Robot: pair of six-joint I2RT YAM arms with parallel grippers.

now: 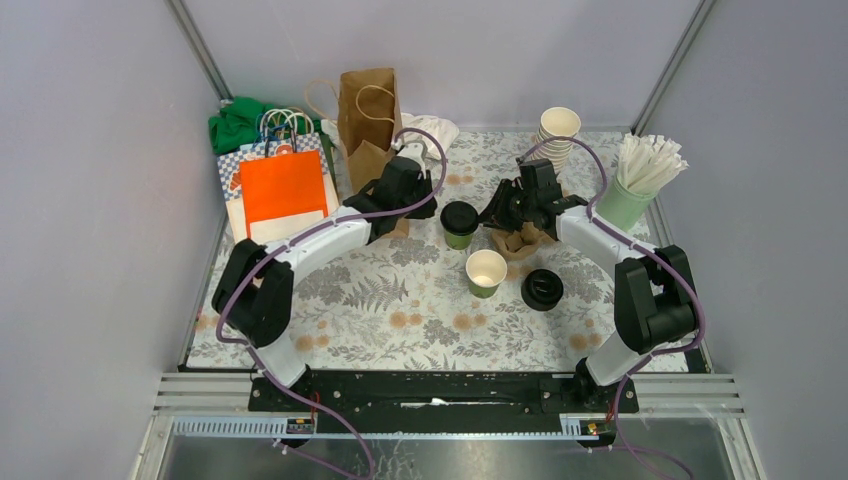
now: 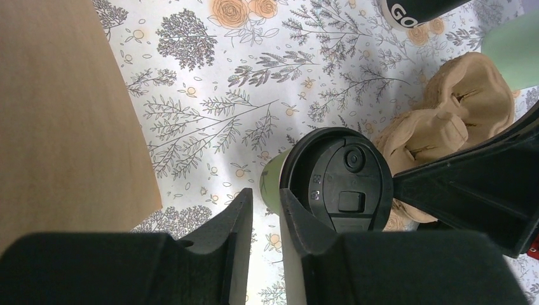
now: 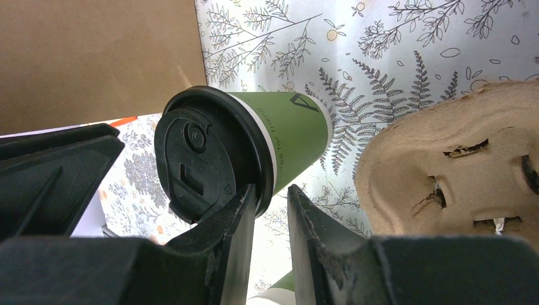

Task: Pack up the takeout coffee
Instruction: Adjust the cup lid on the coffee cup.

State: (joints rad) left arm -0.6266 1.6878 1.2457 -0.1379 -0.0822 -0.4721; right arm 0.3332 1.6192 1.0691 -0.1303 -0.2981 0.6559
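Counting two: lidded cup [image 1: 459, 222], open cup [image 1: 486, 272]; one loose lid [image 1: 542, 289]. I saw left gripper [image 2: 266, 198] and right gripper [image 3: 271, 194] slightly ajar, empty.

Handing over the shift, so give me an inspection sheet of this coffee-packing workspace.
Surface: floral cloth, no spills seen.
Job's things: lidded cup upright; open cup; loose lid; carrier.
Clutter: brown bag, orange bag, cup stack, stick cup.
Tools: left tool and right tool slightly open, seemingly empty, flanking the lidded cup.
Cables: purple loops on both arms.
Surroundings: grey walls, nothing else seen.
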